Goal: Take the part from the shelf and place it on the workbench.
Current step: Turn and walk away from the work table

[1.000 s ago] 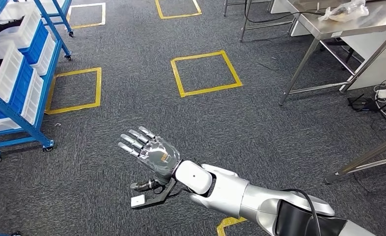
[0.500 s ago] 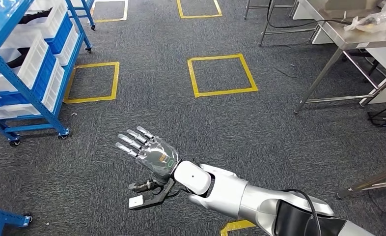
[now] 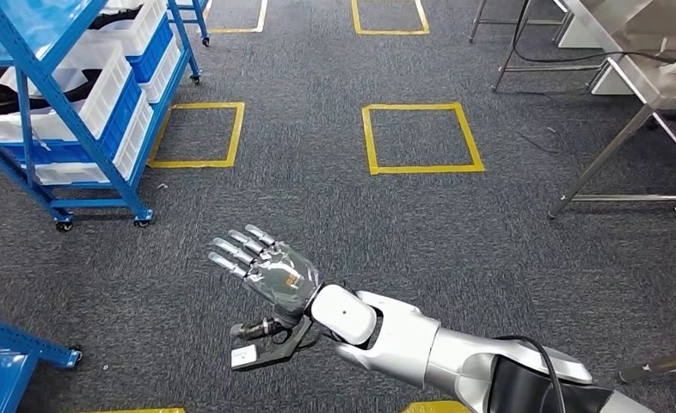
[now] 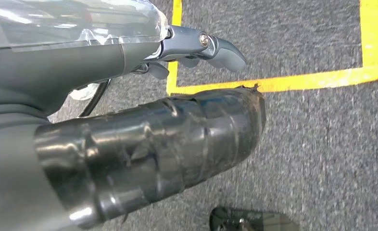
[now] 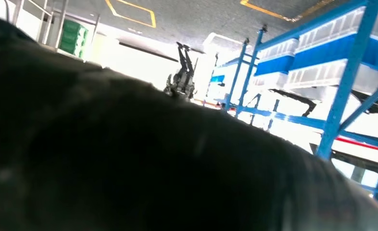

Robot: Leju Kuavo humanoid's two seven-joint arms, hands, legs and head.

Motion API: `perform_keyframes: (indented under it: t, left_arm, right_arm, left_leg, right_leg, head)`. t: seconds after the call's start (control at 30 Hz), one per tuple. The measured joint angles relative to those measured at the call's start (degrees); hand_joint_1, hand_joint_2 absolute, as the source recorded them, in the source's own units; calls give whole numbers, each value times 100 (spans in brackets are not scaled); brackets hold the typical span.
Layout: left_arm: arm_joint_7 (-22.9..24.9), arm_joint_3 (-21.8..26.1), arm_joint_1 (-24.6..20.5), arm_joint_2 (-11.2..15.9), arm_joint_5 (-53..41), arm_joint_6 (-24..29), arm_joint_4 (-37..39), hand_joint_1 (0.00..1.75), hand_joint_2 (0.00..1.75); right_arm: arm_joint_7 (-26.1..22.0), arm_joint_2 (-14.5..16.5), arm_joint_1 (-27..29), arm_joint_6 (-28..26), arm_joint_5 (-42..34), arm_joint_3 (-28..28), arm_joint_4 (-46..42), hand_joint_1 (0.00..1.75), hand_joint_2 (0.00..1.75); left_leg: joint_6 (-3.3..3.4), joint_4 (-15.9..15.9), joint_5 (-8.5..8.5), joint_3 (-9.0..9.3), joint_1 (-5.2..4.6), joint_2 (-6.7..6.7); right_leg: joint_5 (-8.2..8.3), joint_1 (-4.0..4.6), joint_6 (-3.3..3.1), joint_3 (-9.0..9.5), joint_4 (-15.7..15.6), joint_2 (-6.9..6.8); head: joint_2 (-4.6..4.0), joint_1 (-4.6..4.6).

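from the head view i see the right hand (image 3: 270, 271) stretched out over the grey carpet (image 3: 334, 215), back side up, fingers (image 3: 231, 251) straight and spread a little from each other, with nothing between them. the silver right arm (image 3: 420, 344) comes in from the lower right corner. under the wrist hangs a small black camera bracket (image 3: 270, 342) with a white label on it.

the blue shelf (image 3: 55, 120) stands at the upper left on small wheels, well apart from the hand. it carries white and blue bins (image 3: 102, 82), and some dark thing lies in one of the bins; i cannot tell if this is the part, it is too much hidden. the metal workbench (image 3: 636, 95) is at the upper right, i see mostly its legs and one edge of the top.

on the carpet there are yellow tape squares (image 3: 420, 138), one is just beside the shelf, one more to the middle.

in the left wrist view the left hand (image 4: 129, 120) hangs above the carpet near a yellow tape line (image 4: 293, 79). the thick thumb and one grey finger (image 4: 216, 45) are visible, but i cannot tell if this hand is open or closed.

in the right wrist view a dark blurred shape covers most of the picture, behind it stands blue shelving (image 5: 341, 72).
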Motion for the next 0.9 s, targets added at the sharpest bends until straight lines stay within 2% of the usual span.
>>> perform_keyframes:
  t: [0.07, 0.1, 0.13, 0.2, 0.23, 0.27, 0.3, 0.37, 0.4, 0.43, 0.47, 0.53, 0.57, 0.6, 0.63, 0.7, 0.73, 0.77, 0.8, 0.83, 0.9]
  left_arm:
    - [-21, 3, 14, 0, 0, 8, 0, 0, 0]
    - [-31, 4, 12, 0, 0, 10, 0, 0, 0]
    - [-42, 4, 6, 0, 0, 12, 0, 0, 0]
    - [-61, 6, -7, 0, -1, 13, 0, 0, 0]
    - [-65, 6, -4, 0, -1, 14, 0, 0, 0]
    - [-66, 7, 1, 0, -1, 19, 0, 0, 0]
    - [-68, 7, 7, 0, -1, 29, 0, 0, 0]
    - [-75, 9, 6, 1, 0, 59, 0, 0, 0]
    - [-80, 10, -1, 1, 0, 74, 0, 0, 0]
    - [-83, 10, -7, 1, 0, 85, 0, 0, 0]
    - [-85, 12, -10, 1, -1, 94, 0, 0, 0]
    - [-85, 16, -4, 1, -2, 107, 0, 0, 0]
    - [-85, 18, -1, 1, -2, 113, 0, 0, 0]
    - [-84, 19, -2, 1, -2, 117, 0, 0, 0]
    - [-84, 20, -7, 1, -3, 121, 0, 0, 0]
    - [-80, 20, -18, 2, -4, 125, 0, 0, 0]
    - [-76, 20, -19, 2, -4, 125, 0, 0, 0]
    - [-70, 20, -16, 2, -4, 125, 0, 0, 0]
    - [-62, 21, -14, 2, -5, 125, 0, 0, 0]
    - [-51, 21, -14, 2, -7, 125, 0, 0, 0]
    - [-30, 22, -16, -2, -14, 125, 0, 0, 0]
  right_arm:
    - [0, -4, -4, -5, 12, -7, -25, 0, 0]
    - [0, -4, -6, -9, 20, -10, -37, 0, 0]
    - [0, -6, -2, -12, 29, -13, -44, 0, 0]
    - [0, -16, 14, -15, 46, -16, -44, 0, 0]
    - [0, -21, 23, -15, 51, -16, -45, 0, 0]
    - [0, -25, 28, -15, 55, -18, -47, 0, 0]
    - [0, -28, 30, -13, 57, -21, -56, 0, 0]
    - [0, -33, 23, -9, 60, -43, -95, 0, 0]
    - [0, -38, 16, -7, 60, -62, -117, 0, 0]
    - [0, -43, 9, -5, 60, -84, -135, 0, 0]
    - [0, -46, 4, -3, 60, -103, -151, 0, 0]
    - [0, -49, 0, 2, 58, -129, -185, 0, 0]
    - [0, -50, -1, 4, 57, -137, -204, 0, 0]
    - [0, -50, -1, 4, 56, -147, -220, 0, 0]
    - [0, -51, 4, 4, 55, -157, -232, 0, 0]
    - [0, -57, 43, 3, 54, -172, -238, 0, 0]
    - [0, -63, 77, 2, 53, -174, -238, 0, 0]
    - [0, -68, 108, 1, 53, -174, -237, 0, 0]
    - [0, -72, 130, -2, 53, -174, -237, 0, 0]
    - [0, -74, 140, -4, 53, -175, -237, 0, 0]
    - [0, -75, 142, -11, 53, -179, -238, 0, 0]
  left_leg:
    - [-54, 75, -55, -36, 2, 88]
    - [-79, 240, -161, -111, 0, 184]
    - [-98, 521, -320, -241, 6, 296]
    - [-144, 1257, -659, -605, 26, 404]
    - [-162, 1518, -733, -739, 39, 423]
    - [-177, 1583, -699, -777, 49, 438]
    - [-185, 1417, -564, -694, 58, 460]
    - [-174, 644, -212, -297, 58, 578]
    - [-147, 305, -98, -120, 47, 630]
    - [-113, 97, -50, -16, 32, 663]
    - [-76, 20, -50, 16, 16, 662]
    - [1, -1, -22, 21, 15, 571]
    - [38, -21, -4, 28, 22, 537]
    - [76, -41, 14, 36, 31, 506]
    - [108, -56, 28, 41, 38, 477]
    - [138, -54, 34, 30, 29, 405]
    - [142, -50, 33, 26, 24, 359]
    - [142, -42, 33, 23, 19, 309]
    - [140, -32, 31, 23, 15, 257]
    - [134, -19, 27, 24, 13, 207]
    - [107, 12, 15, 13, 9, 118]
  right_leg:
    - [36, -20, -65, 49, -61, -80]
    - [54, -32, -99, 75, -95, -126]
    - [63, -34, -126, 89, -114, -175]
    - [56, -21, -151, 88, -113, -273]
    - [49, -17, -153, 83, -106, -322]
    - [40, -16, -150, 79, -96, -367]
    - [30, -17, -141, 78, -84, -408]
    - [0, -13, -106, 87, -58, -482]
    - [-17, -2, -80, 92, -44, -514]
    - [-29, 9, -51, 96, -38, -542]
    - [-37, 20, -20, 101, -36, -569]
    - [-48, 14, 45, 111, -38, -616]
    - [-87, 1, 77, 100, 2, -584]
    - [-182, -12, 103, 49, 130, -512]
    - [-340, -27, 125, -65, 390, -416]
    - [-714, -35, 147, -425, 1165, -262]
    - [-816, -35, 152, -590, 1490, -238]
    - [-807, -35, 148, -673, 1627, -227]
    - [-680, -34, 135, -642, 1527, -216]
    - [-472, -34, 115, -506, 1212, -194]
    - [-112, -27, 64, -145, 407, -49]
  head:
    - [-1, 0]
    - [-1, -1]
    - [-1, -2]
    - [-1, -2]
    - [-1, -2]
    - [-1, -2]
    - [-1, -2]
    - [-1, -2]
    - [-1, 0]
    - [0, 0]
    - [0, 1]
    - [1, 0]
    - [0, 1]
    - [0, 1]
    - [0, 2]
    - [-1, 2]
    - [-1, 2]
    - [-1, 2]
    - [-1, 2]
    - [-1, 2]
    - [-1, 2]
